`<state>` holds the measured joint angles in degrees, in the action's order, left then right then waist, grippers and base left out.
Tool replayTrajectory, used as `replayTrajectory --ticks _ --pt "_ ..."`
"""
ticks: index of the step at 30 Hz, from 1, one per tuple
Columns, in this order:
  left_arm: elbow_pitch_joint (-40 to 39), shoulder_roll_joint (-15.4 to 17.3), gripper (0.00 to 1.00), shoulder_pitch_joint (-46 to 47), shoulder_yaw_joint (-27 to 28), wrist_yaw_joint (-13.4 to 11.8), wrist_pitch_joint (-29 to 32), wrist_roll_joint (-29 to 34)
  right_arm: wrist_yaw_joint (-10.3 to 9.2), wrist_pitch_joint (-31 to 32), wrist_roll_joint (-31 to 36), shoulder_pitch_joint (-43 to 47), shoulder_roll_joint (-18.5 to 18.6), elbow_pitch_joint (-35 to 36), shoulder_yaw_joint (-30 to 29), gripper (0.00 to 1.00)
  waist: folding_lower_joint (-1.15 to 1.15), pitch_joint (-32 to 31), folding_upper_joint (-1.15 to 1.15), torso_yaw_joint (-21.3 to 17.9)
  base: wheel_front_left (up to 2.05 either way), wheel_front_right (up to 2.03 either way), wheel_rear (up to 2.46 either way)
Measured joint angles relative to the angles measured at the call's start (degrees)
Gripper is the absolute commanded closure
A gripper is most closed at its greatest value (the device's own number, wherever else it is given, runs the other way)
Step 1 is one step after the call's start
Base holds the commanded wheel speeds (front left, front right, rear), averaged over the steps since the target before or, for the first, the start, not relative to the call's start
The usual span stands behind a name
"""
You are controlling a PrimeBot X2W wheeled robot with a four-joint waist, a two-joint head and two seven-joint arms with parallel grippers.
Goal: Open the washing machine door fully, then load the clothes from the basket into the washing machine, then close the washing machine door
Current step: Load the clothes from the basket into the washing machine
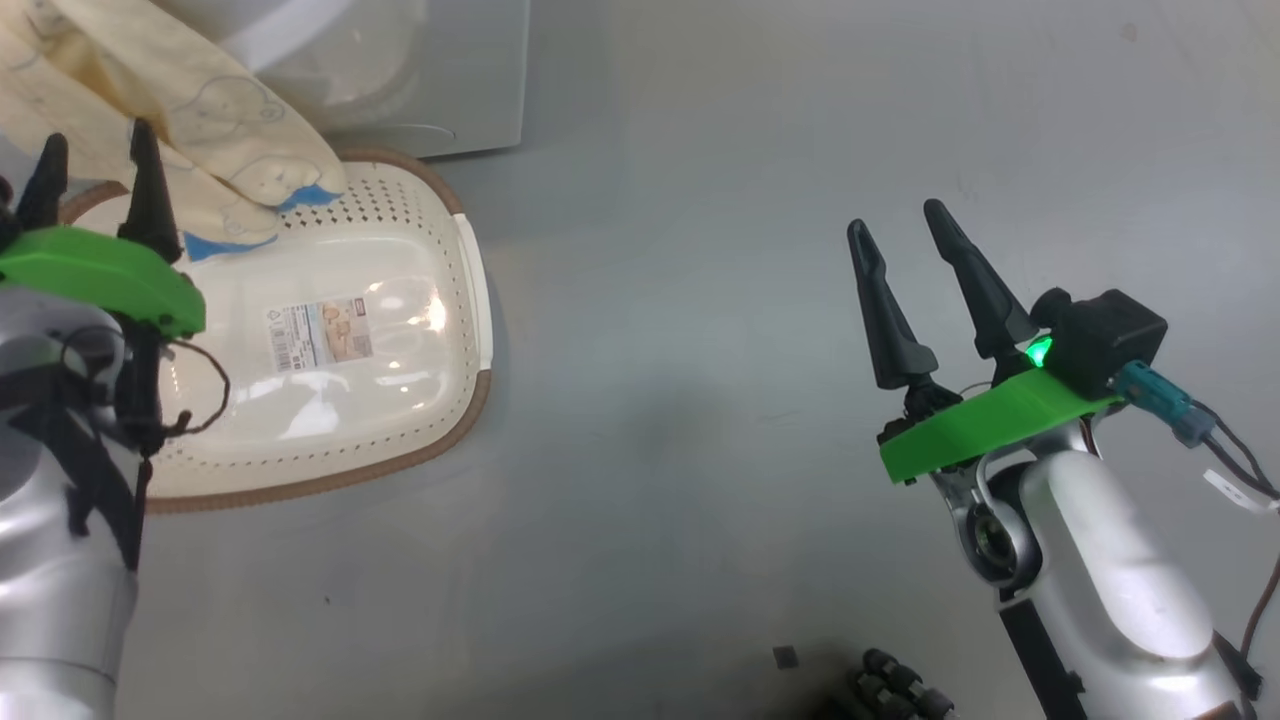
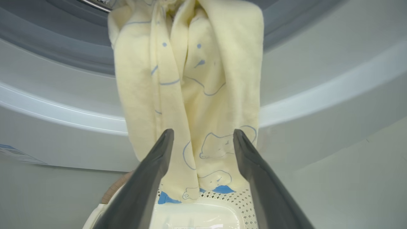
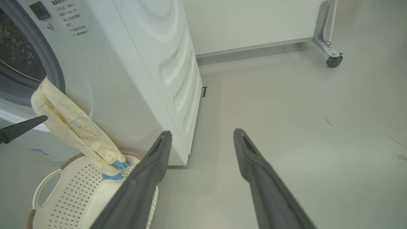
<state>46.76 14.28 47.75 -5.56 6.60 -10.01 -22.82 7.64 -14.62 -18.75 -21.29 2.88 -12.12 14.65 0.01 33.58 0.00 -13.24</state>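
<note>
Head view: the left gripper [image 1: 97, 145] is being held wide, empty; the clothes [image 1: 200, 100] are hanging beyond its tips, hem touching the basket [image 1: 470, 300]; the right gripper [image 1: 897, 220] is being held wide, empty.
Left wrist view: the clothes are being seen draped from the washing machine [image 2: 63, 143] mouth, straight ahead.
Right wrist view: the basket is being shown left of the right gripper.

Bright, even light from above; white glare spots on the basket [image 1: 400, 215] bottom, soft shadows on the floor [image 1: 700, 300], wrist views bend at edges
</note>
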Motion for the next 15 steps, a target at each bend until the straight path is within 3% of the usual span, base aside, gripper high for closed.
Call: replayTrajectory --ticks 15 --pt "17.2 2.4 0.00 14.5 1.1 -0.4 -1.6 -0.5 0.00 0.0 -0.9 -1.5 0.0 0.8 1.0 0.00 -0.01 4.5 0.00 -3.4 0.00 0.00 0.00"
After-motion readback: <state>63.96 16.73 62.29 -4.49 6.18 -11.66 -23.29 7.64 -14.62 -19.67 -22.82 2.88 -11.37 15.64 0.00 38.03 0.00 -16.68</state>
